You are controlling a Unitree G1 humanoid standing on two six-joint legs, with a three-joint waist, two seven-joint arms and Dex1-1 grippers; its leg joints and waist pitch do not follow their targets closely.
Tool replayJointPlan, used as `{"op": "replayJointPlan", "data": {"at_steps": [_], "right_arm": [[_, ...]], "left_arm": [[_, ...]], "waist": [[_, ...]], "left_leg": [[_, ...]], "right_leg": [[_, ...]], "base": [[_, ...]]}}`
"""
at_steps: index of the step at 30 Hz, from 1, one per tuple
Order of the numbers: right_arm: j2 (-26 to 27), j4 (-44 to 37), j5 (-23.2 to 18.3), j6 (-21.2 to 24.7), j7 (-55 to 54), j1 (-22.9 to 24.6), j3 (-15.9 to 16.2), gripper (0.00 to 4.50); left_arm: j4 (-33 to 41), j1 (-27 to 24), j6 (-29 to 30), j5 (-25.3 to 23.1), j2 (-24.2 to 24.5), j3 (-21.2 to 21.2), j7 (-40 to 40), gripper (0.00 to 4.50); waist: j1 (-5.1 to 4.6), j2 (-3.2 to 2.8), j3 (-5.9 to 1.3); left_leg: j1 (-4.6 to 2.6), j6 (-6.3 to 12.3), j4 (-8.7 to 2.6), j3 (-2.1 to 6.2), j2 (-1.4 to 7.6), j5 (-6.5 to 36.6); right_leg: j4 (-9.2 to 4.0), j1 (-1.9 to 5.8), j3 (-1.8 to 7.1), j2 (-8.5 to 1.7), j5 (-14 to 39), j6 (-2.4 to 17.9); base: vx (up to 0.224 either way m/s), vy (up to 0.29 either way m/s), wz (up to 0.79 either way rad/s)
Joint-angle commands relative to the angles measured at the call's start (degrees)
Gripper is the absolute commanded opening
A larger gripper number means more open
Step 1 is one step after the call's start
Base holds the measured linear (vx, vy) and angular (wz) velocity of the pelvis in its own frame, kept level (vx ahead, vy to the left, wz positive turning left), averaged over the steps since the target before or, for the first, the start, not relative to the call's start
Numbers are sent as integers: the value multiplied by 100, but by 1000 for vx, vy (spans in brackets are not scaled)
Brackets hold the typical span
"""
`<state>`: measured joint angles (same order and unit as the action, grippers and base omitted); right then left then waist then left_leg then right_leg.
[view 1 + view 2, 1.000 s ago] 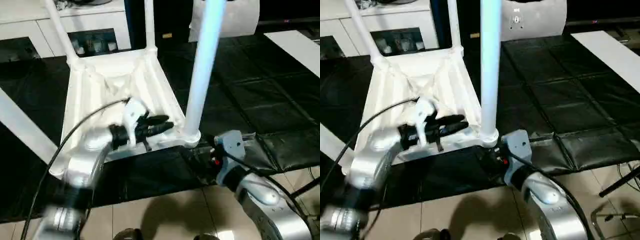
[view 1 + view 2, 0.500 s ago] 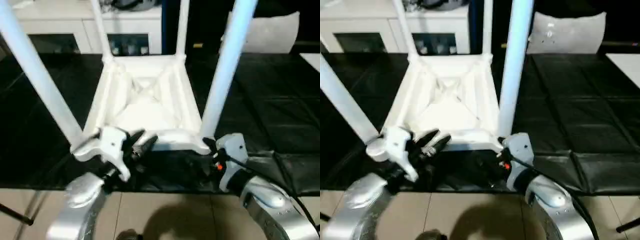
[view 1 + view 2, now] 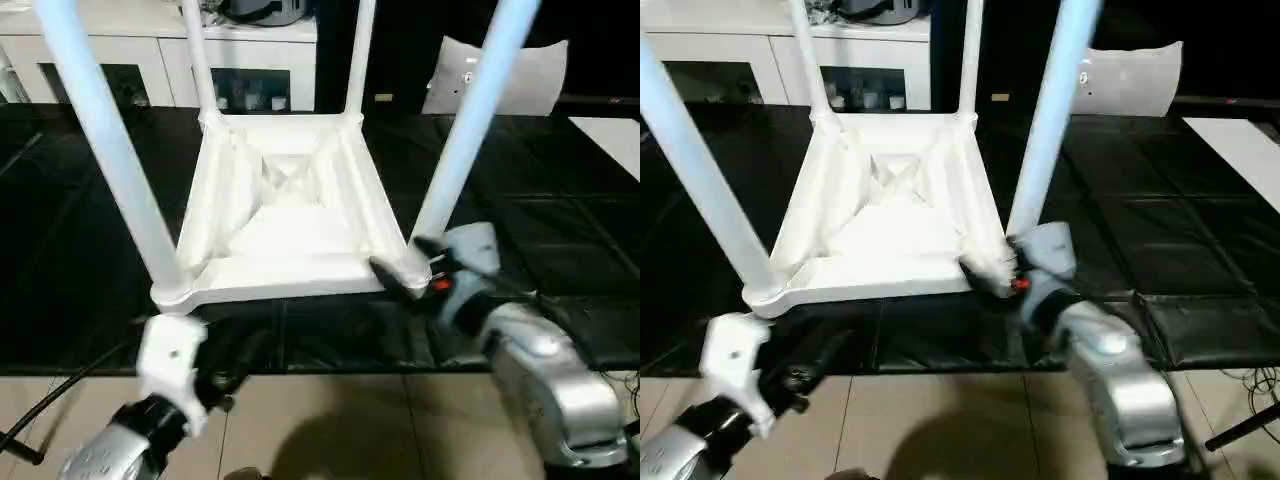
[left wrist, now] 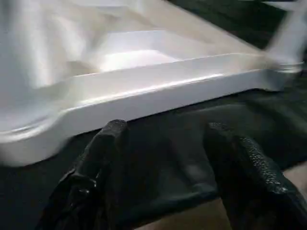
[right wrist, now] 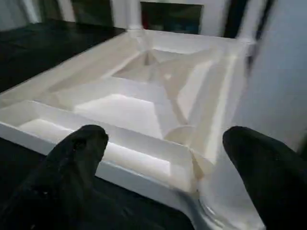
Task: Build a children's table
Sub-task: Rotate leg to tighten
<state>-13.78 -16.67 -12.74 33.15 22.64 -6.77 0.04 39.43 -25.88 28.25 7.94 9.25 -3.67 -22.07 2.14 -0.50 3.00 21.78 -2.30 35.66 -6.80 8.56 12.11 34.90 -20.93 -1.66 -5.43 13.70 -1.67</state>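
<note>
The children's table [image 3: 290,225] lies upside down on black mats, white, with its four legs pointing up. Two of them are the near left leg [image 3: 110,150] and the near right leg [image 3: 465,130]. My left gripper [image 3: 232,362] hangs low in front of the table's near rim, apart from it. In the left wrist view the left gripper [image 4: 165,158] stands open over the mat with nothing between its fingers. My right gripper [image 3: 403,270] is at the near right corner socket. In the right wrist view the right gripper [image 5: 165,139] is wide open, with the near rim and corner just ahead of it.
A white cabinet with glass doors [image 3: 240,60] stands behind the table, and a grey-white panel stands at the back right. Black mats [image 3: 560,200] cover the worktop around the table. Beige tiles [image 3: 350,420] run along the near side. A white board [image 3: 610,130] lies at far right.
The head camera has shifted. My left gripper has drawn back from the table's near rim toward the tiles and opened. My right gripper has come up to the near right corner.
</note>
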Motion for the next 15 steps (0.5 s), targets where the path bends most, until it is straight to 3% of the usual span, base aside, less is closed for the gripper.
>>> {"op": "replayJointPlan", "data": {"at_steps": [1,4,5,7,12,15], "right_arm": [[-88,165,33,-87,-74,-75,-223,450],[-132,387,71,-249,-56,-142,-226,450],[-136,499,101,-329,-65,-194,-223,450],[-126,503,54,-339,-8,-224,-209,450],[-42,293,-109,-218,124,-135,-52,450],[21,-26,-417,-148,425,114,202,450]], "left_arm": [[-421,-79,-386,-59,-50,-344,179,302],[-694,-31,-682,-172,-62,-519,302,302],[-821,46,-782,-183,-54,-591,354,302],[-955,173,-841,-175,-25,-652,399,311],[-1214,650,-817,-119,144,-734,442,347],[-1382,1036,-849,-215,261,-824,536,378]], "waist": [[-12,7,-138],[-29,22,-124],[-39,-6,-121],[-49,-8,-114],[-35,-24,-139],[-16,-64,-151]], "left_leg": [[-150,-480,-636,89,262,3058],[-130,-474,-654,101,254,3071],[-131,-501,-665,123,269,3207],[-131,-512,-674,130,271,3320],[-155,-529,-729,119,291,3284],[-185,-532,-748,98,296,3266]], "right_leg": [[-678,-57,149,-232,3094,195],[-706,-61,120,-221,3273,122],[-703,-60,91,-225,3267,148],[-708,-59,67,-217,3268,158],[-698,-31,55,-211,2822,267],[-701,-33,63,-196,2559,332]], "base": [[0,0,0],[0,0,0],[0,0,0],[0,0,0],[0,0,0],[0,0,0]]}}
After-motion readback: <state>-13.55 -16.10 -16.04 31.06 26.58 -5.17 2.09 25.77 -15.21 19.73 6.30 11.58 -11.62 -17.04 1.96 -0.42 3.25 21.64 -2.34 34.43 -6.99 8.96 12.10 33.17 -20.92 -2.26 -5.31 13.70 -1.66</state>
